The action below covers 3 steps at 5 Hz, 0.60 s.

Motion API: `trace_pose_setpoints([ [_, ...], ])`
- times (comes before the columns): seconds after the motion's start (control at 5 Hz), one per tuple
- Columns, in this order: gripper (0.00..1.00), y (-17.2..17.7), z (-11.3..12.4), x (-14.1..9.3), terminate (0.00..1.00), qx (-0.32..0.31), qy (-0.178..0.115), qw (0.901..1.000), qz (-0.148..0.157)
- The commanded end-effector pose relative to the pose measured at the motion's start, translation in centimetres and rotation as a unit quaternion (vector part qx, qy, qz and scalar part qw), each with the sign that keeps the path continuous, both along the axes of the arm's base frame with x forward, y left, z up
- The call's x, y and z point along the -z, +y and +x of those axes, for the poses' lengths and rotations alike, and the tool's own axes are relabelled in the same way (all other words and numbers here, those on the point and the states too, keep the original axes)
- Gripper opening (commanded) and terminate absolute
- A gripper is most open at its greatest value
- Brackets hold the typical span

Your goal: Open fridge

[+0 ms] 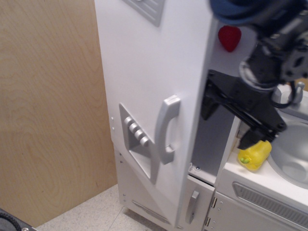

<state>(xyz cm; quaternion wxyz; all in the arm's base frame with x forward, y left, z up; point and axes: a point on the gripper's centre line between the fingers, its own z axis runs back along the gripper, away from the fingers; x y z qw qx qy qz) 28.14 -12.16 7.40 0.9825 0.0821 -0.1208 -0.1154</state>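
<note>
The tall white fridge door point(144, 72) stands swung well open towards the left, showing its long silver handle point(166, 130) and the recessed dispenser panel point(137, 144) with its buttons. My black gripper point(226, 126) is open, its jaws spread wide, just right of the door's free edge and in front of the open fridge compartment. One fingertip point(207, 108) lies against or very near the inner side of the door edge. The gripper holds nothing.
A red toy strawberry point(229, 37) sits inside the fridge. A yellow toy pepper point(255, 155) lies on the counter beside the sink point(291, 163). Below are a shorter white door with a small handle point(192, 207) and a grey vent grille point(269, 199). A wooden wall point(48, 110) stands at the left.
</note>
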Motion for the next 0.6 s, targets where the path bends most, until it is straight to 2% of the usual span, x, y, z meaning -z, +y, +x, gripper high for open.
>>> trace_pose_setpoints([
  [0.0, 1.0, 3.7, -3.5, -3.7, 0.0, -0.011, -0.042, 0.9988, -0.023],
  [0.2, 1.0, 6.3, -4.7, -3.8, 0.0, -0.03, -0.066, 0.9972, -0.021],
  [0.4, 1.0, 8.9, -5.4, -4.0, 0.0, -0.044, -0.059, 0.9969, -0.026],
])
